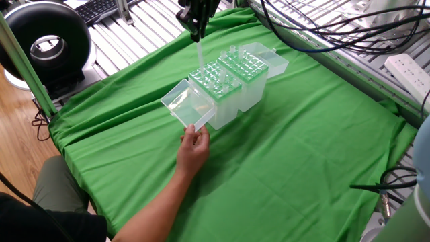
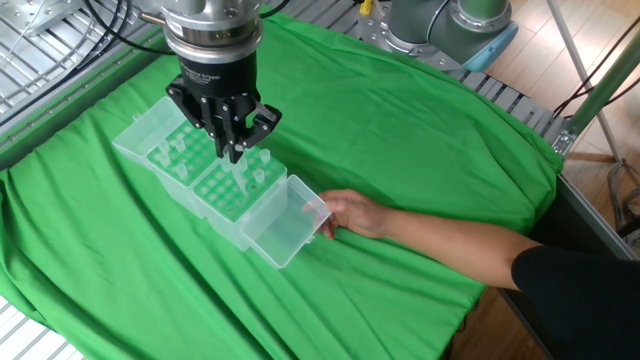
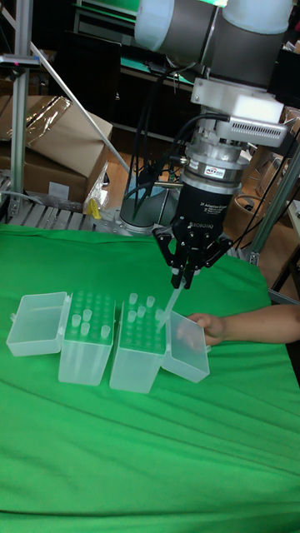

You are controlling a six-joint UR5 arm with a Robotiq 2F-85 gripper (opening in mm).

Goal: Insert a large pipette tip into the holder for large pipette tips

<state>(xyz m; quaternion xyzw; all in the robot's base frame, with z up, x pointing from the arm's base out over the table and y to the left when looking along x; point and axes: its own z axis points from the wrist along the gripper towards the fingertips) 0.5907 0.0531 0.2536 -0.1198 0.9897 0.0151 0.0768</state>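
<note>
The gripper [image 3: 182, 281] was clamped on a clear pipette tip [image 3: 169, 305], hanging point-down just above the grid top of the tip box [image 3: 140, 346]. That box sat on the green-covered tabletop [image 3: 150, 466], a second grid-topped box [image 3: 87, 337] touching it at nine o'clock. At three o'clock, a person's hand [image 3: 208, 326] touched the box's open lid [image 3: 187, 346].

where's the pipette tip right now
In the tall fixed view the tip hangs from the gripper, its point just above the holder, on the side nearest the person's hand.
</note>
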